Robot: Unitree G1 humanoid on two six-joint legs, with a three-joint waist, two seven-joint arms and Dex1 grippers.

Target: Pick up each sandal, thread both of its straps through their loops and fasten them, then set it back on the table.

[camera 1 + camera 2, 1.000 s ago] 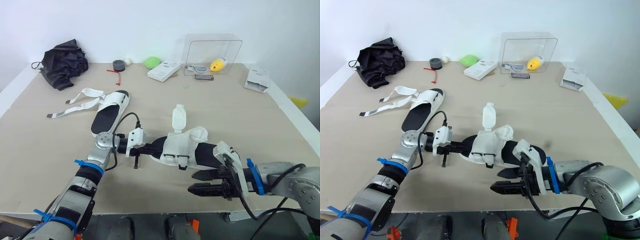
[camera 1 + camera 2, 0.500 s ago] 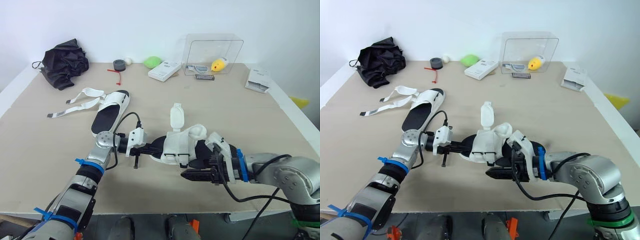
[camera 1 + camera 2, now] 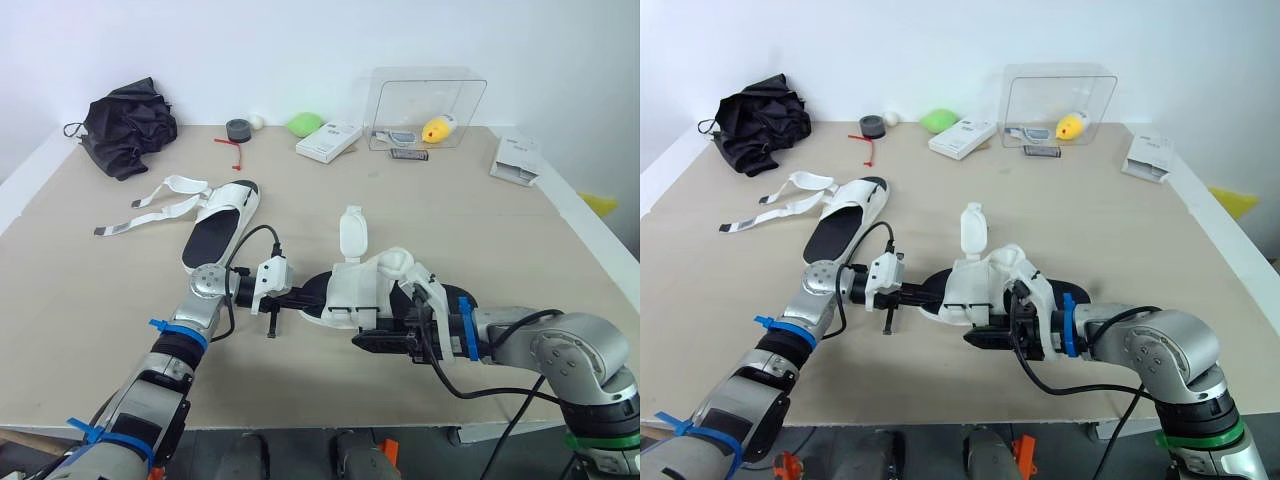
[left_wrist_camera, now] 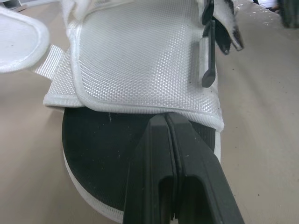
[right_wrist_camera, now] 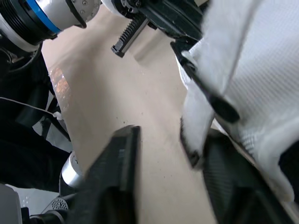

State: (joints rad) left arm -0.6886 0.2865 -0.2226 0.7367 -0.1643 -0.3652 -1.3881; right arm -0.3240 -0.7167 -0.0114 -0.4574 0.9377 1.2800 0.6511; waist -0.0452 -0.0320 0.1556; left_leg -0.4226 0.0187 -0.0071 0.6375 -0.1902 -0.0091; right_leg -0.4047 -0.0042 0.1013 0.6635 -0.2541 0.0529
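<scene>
The near sandal, black-soled with white straps, lies at the table's middle; one strap tab stands up. My left gripper is shut on the toe end of its sole. My right gripper is open at the sandal's near side, and the free end of a white strap, threaded through a black loop, hangs between the fingers. A second sandal lies further back on the left, its straps loose and spread on the table.
Along the back edge sit a black cloth bundle, a tape roll, a green object, a white box and a clear container. A white packet lies at the right.
My right gripper has moved left along the table's front to the sandal's near side, around the strap's free end. The left gripper and the sandal stay put.
</scene>
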